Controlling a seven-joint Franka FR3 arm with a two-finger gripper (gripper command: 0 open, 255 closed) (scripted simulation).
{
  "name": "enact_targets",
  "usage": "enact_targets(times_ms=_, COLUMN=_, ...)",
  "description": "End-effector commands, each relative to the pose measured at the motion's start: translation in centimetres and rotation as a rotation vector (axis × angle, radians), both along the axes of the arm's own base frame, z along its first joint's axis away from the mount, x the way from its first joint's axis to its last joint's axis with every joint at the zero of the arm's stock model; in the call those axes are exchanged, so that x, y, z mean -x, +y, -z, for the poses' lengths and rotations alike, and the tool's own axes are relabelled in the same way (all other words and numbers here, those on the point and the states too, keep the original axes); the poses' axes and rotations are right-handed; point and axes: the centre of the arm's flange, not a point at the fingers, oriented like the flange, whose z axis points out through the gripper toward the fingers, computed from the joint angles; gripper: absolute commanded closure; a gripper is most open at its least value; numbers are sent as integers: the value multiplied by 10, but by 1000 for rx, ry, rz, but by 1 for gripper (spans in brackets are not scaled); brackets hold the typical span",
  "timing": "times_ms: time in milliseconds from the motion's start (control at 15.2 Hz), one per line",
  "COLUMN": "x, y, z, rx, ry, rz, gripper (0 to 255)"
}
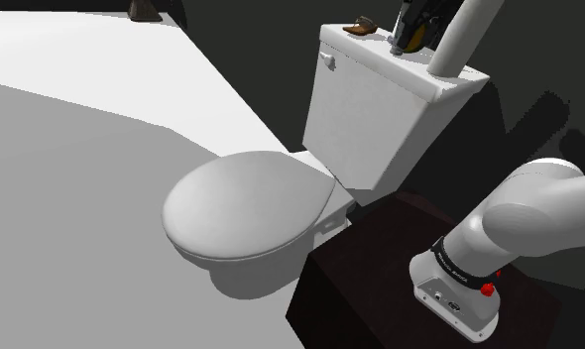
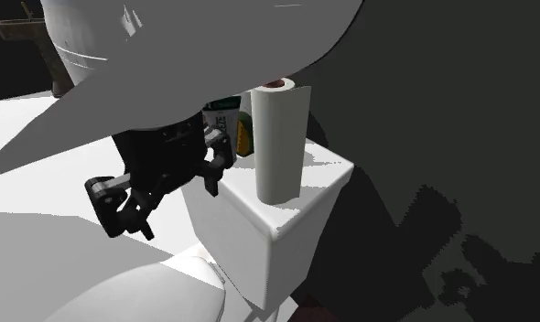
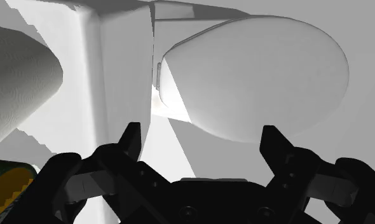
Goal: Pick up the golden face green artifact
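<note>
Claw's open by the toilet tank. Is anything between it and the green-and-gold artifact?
A tube with lettering stands between them. The claw is open at the front of the tank, and the artifact sits just off its side on the tank top. The white paper roll stands close beside the artifact and may crowd the approach.

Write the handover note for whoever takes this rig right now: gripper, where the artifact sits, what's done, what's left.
Gripper: open and empty, at the front edge of the toilet tank, facing down toward the closed toilet lid.
Green-and-gold artifact: on the tank top next to the paper roll, off to one side of the gripper and outside its fingers.
Done: nothing grasped yet.
Left: probably shift the gripper over the artifact, close on it, then lift.
</note>
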Motion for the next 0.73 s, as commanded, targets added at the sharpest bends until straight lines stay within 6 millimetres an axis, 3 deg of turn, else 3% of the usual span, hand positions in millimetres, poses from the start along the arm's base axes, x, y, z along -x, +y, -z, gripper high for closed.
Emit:
enact_targets(times_ms=0, x=0, y=0, z=0, rx=0, ry=0, rz=0, gripper=0)
enact_targets(times_ms=660, x=-55, y=-117, z=-28, rx=-12, ry=8, rz=88, gripper=0)
